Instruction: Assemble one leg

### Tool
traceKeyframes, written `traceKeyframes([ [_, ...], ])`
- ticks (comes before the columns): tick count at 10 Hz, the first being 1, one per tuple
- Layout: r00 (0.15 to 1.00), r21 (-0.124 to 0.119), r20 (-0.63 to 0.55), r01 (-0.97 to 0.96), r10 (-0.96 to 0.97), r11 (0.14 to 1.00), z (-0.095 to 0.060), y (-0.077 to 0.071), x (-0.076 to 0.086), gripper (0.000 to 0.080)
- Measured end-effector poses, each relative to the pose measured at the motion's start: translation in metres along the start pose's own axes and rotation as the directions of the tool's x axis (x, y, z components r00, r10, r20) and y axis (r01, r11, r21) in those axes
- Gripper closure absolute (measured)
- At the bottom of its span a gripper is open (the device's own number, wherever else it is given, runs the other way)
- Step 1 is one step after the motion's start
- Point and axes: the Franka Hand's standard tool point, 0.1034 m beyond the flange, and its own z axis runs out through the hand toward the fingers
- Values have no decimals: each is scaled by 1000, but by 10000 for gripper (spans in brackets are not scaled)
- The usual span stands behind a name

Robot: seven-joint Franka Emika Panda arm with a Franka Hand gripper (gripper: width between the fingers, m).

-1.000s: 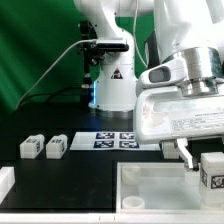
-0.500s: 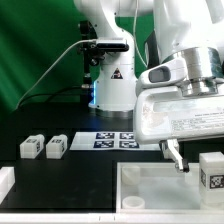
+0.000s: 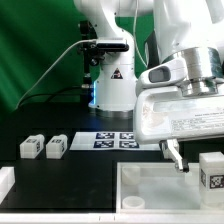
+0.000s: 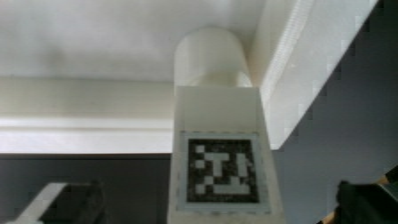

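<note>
One leg [image 4: 222, 150], a white post with a square tag, lies lengthwise between my gripper's [image 4: 221, 204] two dark fingers in the wrist view, with a gap on each side. The gripper is open and holds nothing. The leg's rounded end rests against the white tray-like panel [image 4: 107, 50]. In the exterior view this leg [image 3: 212, 172] stands at the right edge by the panel [image 3: 160, 186], and one finger [image 3: 176, 156] hangs just to its left. Two more legs [image 3: 30, 147] [image 3: 55, 147] sit on the black table at the left.
The marker board [image 3: 115, 139] lies on the table behind the panel. The arm's white base [image 3: 112, 85] stands at the back centre. A white part [image 3: 5, 182] shows at the exterior view's lower left edge.
The visible finger has shifted slightly toward the exterior view's left since a second ago. The leg and the other parts have not moved.
</note>
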Motion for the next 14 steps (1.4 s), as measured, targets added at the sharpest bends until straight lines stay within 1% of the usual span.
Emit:
traceKeyframes([
  [1,1000,0,1,0,0,1000,0,0,0,151],
  [2,996,9,84,-7,6,1000,-1,1,-2,151],
  [3,996,8,85,-10,10,1000,-12,4,11,151],
  [4,984,21,178,-16,12,1000,-10,2,5,151],
  [5,955,38,298,-28,15,999,-9,2,10,151],
  [6,919,46,394,-43,21,998,-7,3,15,151],
  [7,879,53,476,-58,25,997,-6,1,15,151],
  [9,773,70,634,-69,9,995,-9,0,15,151],
  [10,814,63,581,-66,17,996,-1,3,25,151],
  [11,814,62,581,-66,18,996,-1,3,21,151],
  [13,814,62,580,-66,18,996,0,3,21,438],
  [14,815,62,580,-66,18,996,0,3,22,510],
])
